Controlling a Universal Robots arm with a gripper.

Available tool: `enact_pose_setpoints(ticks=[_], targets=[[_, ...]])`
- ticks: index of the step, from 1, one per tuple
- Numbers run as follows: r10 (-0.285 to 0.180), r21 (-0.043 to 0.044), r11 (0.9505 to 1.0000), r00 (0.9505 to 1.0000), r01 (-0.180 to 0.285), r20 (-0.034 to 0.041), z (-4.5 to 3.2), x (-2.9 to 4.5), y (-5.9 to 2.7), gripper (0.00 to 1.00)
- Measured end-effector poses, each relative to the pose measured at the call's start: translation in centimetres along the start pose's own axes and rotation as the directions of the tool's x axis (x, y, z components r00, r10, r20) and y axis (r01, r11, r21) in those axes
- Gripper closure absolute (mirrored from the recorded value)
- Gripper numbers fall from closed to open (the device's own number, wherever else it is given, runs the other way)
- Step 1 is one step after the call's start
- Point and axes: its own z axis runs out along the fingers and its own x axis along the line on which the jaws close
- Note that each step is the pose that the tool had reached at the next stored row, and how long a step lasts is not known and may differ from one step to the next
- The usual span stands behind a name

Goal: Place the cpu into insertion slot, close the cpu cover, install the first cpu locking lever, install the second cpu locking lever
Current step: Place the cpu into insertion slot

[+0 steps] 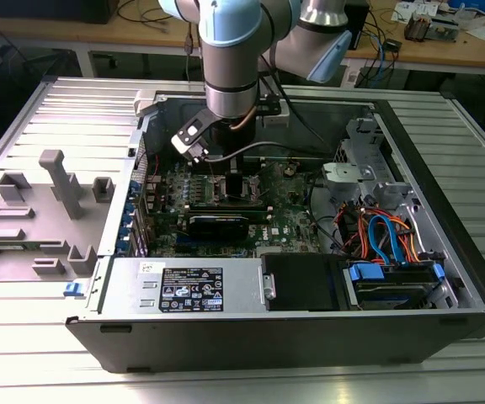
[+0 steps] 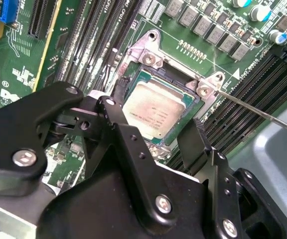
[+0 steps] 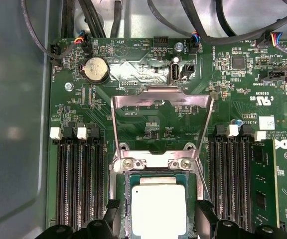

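The cpu [image 3: 158,209] is a small flat square chip with a pale silver-grey metal top. A narrow green edge goes around this top, and there is faint dark print on it in the second wrist view. It lies flat inside the insertion slot [image 2: 139,50], which has a silver metal rim with screws at the corners and sits in the green circuit board [image 3: 133,64].

The gripper [image 3: 158,219] is low over the slot. Its black jaws are spread wide, one on each side of the cpu, and a gap shows between each jaw and the chip, so they hold nothing.

The cpu cover [image 3: 193,99] is a thin silver frame with a window-like opening. It stands raised on its hinge just beside the slot, so the chip is not covered, and the board shows through the opening. In the second wrist view a thin metal lever [image 2: 263,115] reaches out from a corner of the slot, lifted above the board.

In the exterior view the arm comes down into an open computer case [image 1: 445,202] that lies on a ridged metal table [image 1: 23,370]. The gripper [image 1: 234,183] is above the middle of the board.
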Motion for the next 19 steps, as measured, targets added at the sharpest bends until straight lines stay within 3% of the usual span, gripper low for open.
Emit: enact_pose_setpoints(ticks=[4,6,12,13,14,19], targets=[[0.000,0.0003,1.0000,1.0000,0.000,-0.0014,0.04,0.11,0.03,0.31],[0.000,0.0006,1.0000,1.0000,0.000,0.0042,0.06,0.17,0.07,0.31],[0.000,0.0009,1.0000,1.0000,0.000,0.0050,0.20,0.19,0.16,0.33],[-0.001,0.0007,1.0000,1.0000,0.001,0.0067,0.20,0.19,0.17,0.33],[-0.001,0.0008,1.0000,1.0000,0.001,0.0079,0.20,0.19,0.17,0.40],[-0.001,0.0008,1.0000,0.9999,0.001,0.0142,0.20,0.18,0.19,0.40]])
